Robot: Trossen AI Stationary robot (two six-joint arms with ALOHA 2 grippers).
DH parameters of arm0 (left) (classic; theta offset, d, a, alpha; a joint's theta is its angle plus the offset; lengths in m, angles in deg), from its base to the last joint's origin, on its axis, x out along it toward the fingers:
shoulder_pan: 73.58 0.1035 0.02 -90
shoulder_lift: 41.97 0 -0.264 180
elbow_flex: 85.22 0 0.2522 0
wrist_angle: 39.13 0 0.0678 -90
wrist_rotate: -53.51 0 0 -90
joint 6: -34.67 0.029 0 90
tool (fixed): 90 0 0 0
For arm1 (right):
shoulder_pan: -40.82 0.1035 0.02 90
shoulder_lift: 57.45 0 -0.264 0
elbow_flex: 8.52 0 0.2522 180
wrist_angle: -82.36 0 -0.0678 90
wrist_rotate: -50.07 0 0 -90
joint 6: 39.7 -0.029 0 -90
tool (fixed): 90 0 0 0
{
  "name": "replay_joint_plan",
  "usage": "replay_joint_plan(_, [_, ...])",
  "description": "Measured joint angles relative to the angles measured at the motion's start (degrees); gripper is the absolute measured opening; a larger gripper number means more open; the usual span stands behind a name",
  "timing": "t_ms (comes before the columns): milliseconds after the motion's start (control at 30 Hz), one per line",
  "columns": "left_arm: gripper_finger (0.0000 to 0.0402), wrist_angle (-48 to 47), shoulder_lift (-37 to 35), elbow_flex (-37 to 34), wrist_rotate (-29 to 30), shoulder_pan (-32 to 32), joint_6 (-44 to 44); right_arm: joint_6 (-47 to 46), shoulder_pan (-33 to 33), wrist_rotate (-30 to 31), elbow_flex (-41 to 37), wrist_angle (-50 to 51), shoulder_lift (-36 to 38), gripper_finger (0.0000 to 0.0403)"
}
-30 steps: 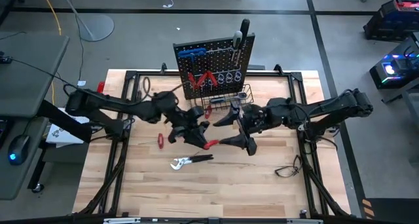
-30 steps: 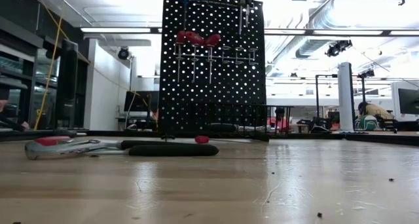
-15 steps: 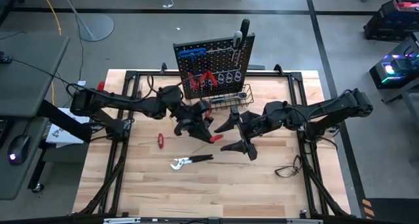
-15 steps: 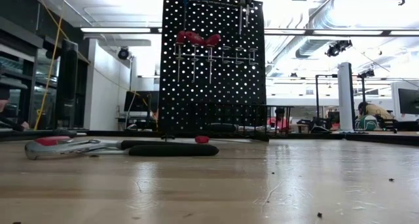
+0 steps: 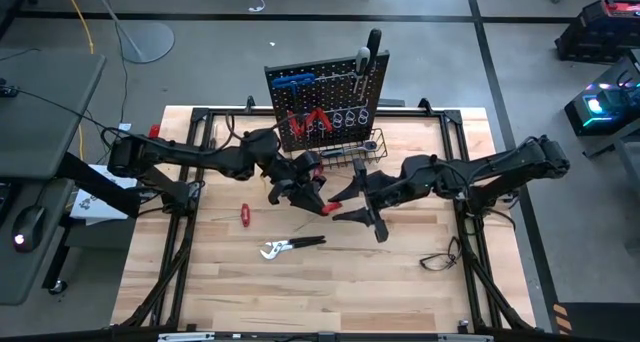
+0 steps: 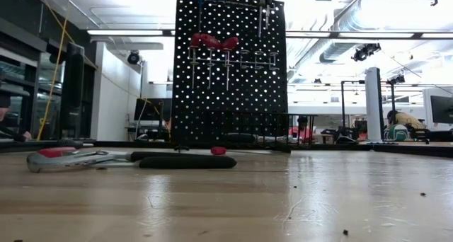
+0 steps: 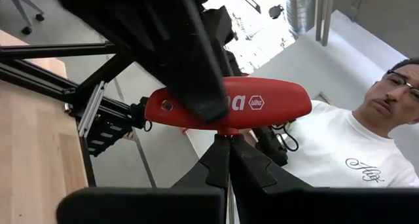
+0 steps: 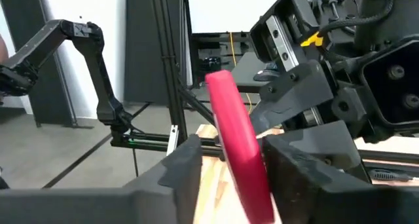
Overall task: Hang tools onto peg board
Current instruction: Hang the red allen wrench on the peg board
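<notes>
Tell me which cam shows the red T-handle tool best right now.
Left wrist view: the red T-handle tool fills the frame, shaft pinched in the left gripper. Right wrist view shows it edge-on; high view, a small red speck; low view misses it.

The near half of the table [image 5: 330, 292] lies open, broken only by the pliers [image 5: 290, 246], a pair of glasses and a small red T-handle tool. Both arms meet in front of the peg board [image 5: 325, 102], blocking approach to its wire basket [image 5: 352, 152].

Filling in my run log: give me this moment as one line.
phase: handover above table | left gripper: shut on red T-handle tool | right gripper: closing around its handle | peg board: partly filled | pliers: on table
</notes>
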Motion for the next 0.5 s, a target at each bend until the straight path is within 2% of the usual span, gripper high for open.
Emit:
replay_joint_plan(300, [0.0, -0.8, 0.0, -0.1, -0.7, 0.4, 0.1, -0.4, 0.0, -0.3, 0.0, -0.2, -1.2, 0.0037])
replay_joint_plan(500, [0.0001, -1.8, 0.0, -0.1, 0.7, 0.7, -0.4, -4.0, 0.1, 0.2, 0.0, 0.4, -0.7, 0.0037])
